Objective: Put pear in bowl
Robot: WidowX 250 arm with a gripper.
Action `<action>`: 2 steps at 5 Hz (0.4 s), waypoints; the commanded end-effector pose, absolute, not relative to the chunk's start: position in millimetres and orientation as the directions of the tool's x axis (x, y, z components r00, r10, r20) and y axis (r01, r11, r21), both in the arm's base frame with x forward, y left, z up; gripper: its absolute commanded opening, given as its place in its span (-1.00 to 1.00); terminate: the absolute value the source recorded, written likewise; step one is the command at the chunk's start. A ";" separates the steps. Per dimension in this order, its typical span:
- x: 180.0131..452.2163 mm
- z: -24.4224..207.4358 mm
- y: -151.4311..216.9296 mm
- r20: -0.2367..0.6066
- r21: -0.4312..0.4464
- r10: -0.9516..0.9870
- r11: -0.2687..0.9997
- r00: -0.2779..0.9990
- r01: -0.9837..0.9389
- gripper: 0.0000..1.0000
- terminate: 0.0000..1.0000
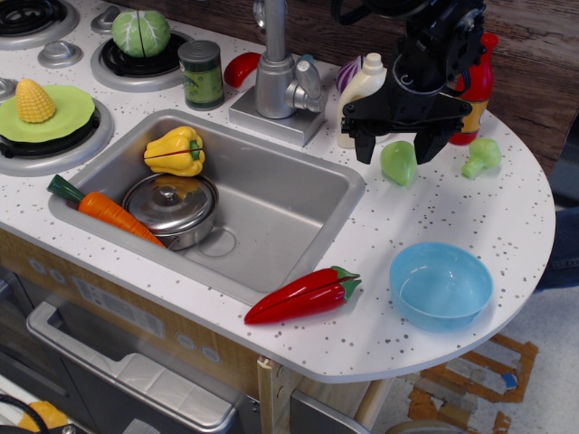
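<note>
**Pear straddled by spread fingers on the counter**

At the left, a steel pot [172,208] is seen in the sink [298,203]. Further right, the pear [399,164] is found on the counter, between the parted fingers of the gripper [395,151], which are not closed on it. The bowl [441,285] is placed nearer the front edge, well apart from the pear.

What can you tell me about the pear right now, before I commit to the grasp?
The pear is a small, smooth, pale-green toy that looks like plastic, rounded and tapering to a point toward the counter's front edge. It lies on the speckled white counter, right of the sink, between the white bottle and the broccoli floret, and up-counter from the blue bowl. The open tool sits over its top, one finger on each side; contact is unclear.
</note>
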State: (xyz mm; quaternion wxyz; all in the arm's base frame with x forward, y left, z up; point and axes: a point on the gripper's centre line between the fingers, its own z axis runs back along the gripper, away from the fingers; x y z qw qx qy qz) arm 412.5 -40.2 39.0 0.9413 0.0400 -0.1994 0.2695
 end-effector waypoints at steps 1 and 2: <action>426.8 54.6 -44.4 0.446 -0.078 0.465 0.871 0.765 -0.485 1.00 -1.00; 429.0 40.9 -38.5 0.462 -0.093 0.462 0.874 0.757 -0.476 1.00 -1.00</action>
